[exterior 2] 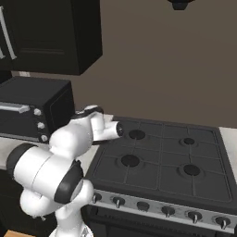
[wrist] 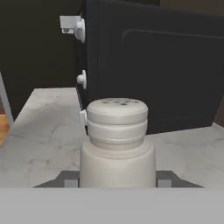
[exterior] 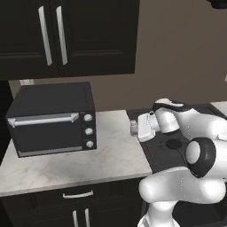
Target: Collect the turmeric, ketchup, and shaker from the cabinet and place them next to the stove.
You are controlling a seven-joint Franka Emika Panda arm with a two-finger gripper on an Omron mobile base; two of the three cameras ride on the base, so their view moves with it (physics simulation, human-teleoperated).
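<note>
My claw (wrist: 117,178) is closed on the shaker (wrist: 117,142), its fingers (wrist: 65,178) flanking the base. The shaker is held upright just above the marble counter (exterior: 80,164), just left of the stove (exterior 2: 162,157) and right of the black toaster oven (exterior: 51,117).

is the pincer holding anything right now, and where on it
Yes: the pincer is shut on the shaker, gripping its lower body from both sides, below the ribbed cap. The shaker is held upright just above the counter.
</note>
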